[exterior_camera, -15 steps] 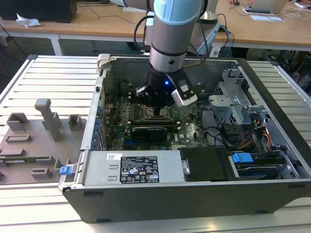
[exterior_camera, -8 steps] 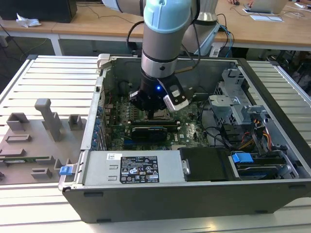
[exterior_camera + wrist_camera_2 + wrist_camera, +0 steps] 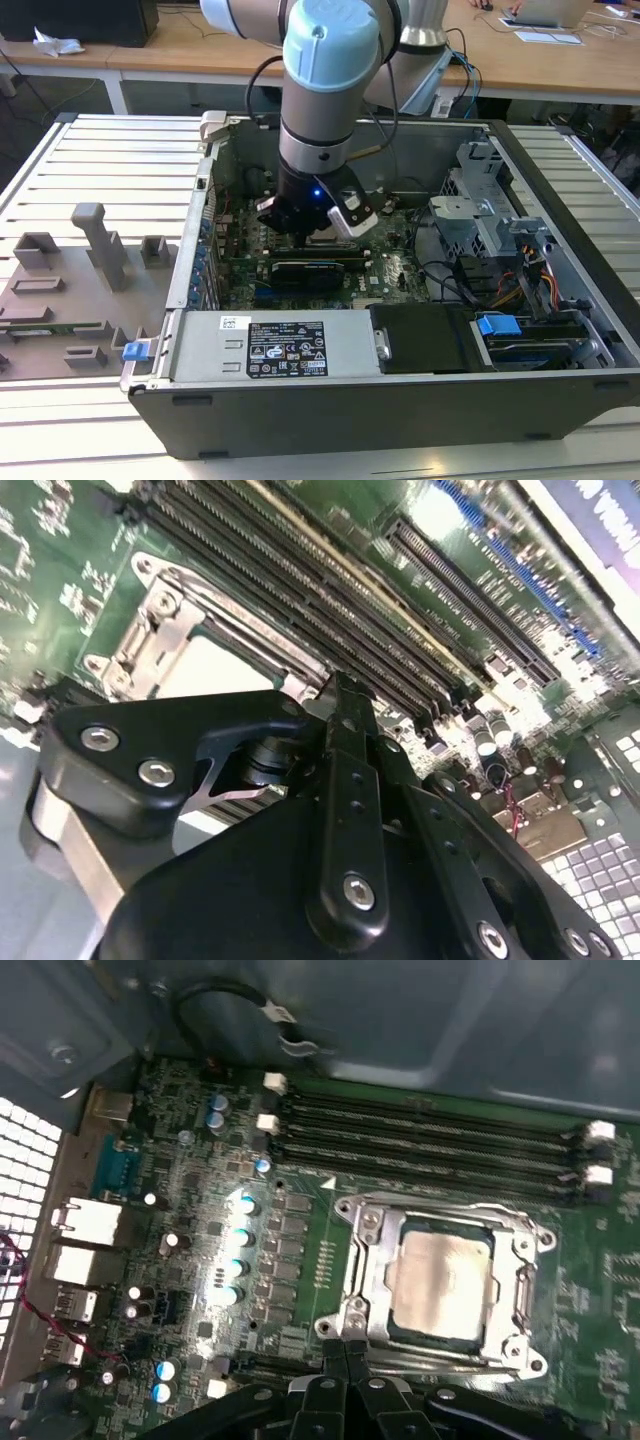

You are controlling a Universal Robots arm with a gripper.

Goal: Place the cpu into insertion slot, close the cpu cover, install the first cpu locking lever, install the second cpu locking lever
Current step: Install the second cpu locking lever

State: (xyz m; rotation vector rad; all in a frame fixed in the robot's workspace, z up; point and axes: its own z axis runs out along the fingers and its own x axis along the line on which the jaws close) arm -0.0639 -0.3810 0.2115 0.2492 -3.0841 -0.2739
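Inside the open computer case (image 3: pixel 420 420), at about the centre of the exterior view, the arm's gripper (image 3: pixel 318 222) hangs low over the green motherboard (image 3: pixel 395 270). In the first wrist view the gripper (image 3: pixel 346 1352) shows at six o'clock, its two black fingers (image 3: pixel 333 1360) pressed together with no gap and nothing between them, their tips at the near edge of the socket frame.

The cpu (image 3: pixel 440 1276), pale silver-grey and square, lies flat in the insertion slot (image 3: pixel 395 1322), at about four o'clock from the middle of that view. The cpu cover (image 3: pixel 372 1278) lies down around the chip, its cut-out centre leaving the metal top bare. From the chip, the long black memory slots (image 3: pixel 430 1135) run across at twelve o'clock, and a column of small round capacitors (image 3: pixel 236 1250) stands at nine o'clock.

In the second wrist view the gripper (image 3: pixel 345 695) fills the lower half, its fingers again closed together; the cpu (image 3: pixel 215 670) and the cpu cover (image 3: pixel 150 630) sit at ten o'clock from the fingertips.

In the exterior view, a grey tray of moulded fixtures (image 3: pixel 70 290) rests at nine o'clock, outside the case, on the slatted metal table (image 3: pixel 110 170).
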